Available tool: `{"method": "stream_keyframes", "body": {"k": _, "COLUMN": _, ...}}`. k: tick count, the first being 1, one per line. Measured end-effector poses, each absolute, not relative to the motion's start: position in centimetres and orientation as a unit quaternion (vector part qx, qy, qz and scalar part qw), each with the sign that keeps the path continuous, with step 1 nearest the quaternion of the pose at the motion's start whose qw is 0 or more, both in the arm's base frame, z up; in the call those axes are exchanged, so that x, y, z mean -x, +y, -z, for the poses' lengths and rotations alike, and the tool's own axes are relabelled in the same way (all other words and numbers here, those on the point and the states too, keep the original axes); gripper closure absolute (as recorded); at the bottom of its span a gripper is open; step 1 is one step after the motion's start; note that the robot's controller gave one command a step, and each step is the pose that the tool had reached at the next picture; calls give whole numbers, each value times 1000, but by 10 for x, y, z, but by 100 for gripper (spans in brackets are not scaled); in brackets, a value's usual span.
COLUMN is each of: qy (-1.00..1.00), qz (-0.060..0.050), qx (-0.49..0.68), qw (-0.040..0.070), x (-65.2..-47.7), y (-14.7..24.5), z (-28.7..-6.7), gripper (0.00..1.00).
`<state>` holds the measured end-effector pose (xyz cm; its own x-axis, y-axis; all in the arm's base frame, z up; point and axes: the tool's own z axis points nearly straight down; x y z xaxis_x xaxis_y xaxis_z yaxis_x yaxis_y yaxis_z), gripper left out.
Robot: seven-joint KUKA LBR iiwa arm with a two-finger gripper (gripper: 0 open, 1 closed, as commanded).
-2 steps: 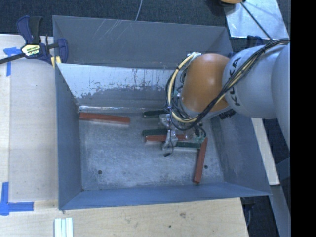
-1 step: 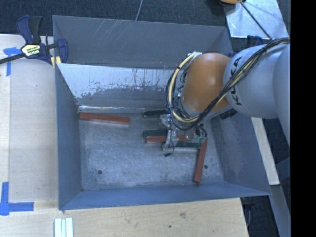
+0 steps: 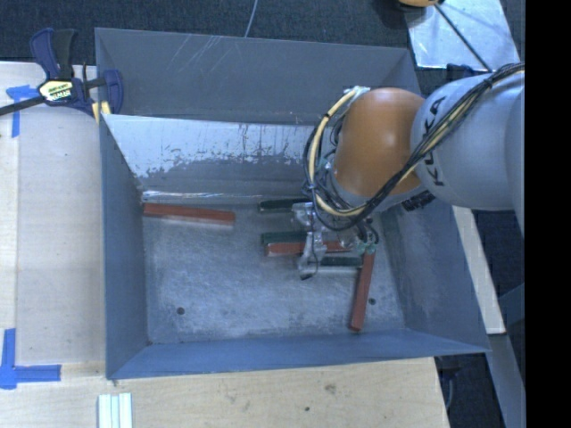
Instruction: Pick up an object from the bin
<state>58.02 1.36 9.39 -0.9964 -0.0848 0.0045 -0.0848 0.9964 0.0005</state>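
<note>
- Nearest, a long red-brown flat stick [image 3: 360, 292] lies toward the near right corner of the grey metal bin [image 3: 268, 353].
- Mid-floor, the gripper [image 3: 308, 267] sits low at a small cluster of green and red bars [image 3: 282, 245]. Nothing looks lifted yet, and I cannot tell how far open it is.
- Farther, a second red-brown stick [image 3: 187, 213] lies along the far wall.

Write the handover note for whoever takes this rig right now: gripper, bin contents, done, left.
Gripper is down in the middle of the bin, over a cluster of green and red-brown sticks; nothing visibly held.
Elsewhere: red-brown bar on the floor at left; slanted red-brown bar right of the gripper, toward the near wall; dark green stick just behind the cluster.
Done: approach. Left: grasp one thing, lift it out.
</note>
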Motion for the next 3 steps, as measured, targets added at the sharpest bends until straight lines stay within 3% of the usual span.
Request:
{"method": "stream_keyframes", "body": {"k": 1, "qy": -999, "qz": 0, "qx": -42, "qw": -2, "x": -582, "y": 14, "z": -110, "gripper": 100}}
{"method": "stream_keyframes", "body": {"k": 3, "qy": -999, "qz": 0, "qx": -42, "qw": -3, "x": -583, "y": 14, "z": -119, "gripper": 100}}
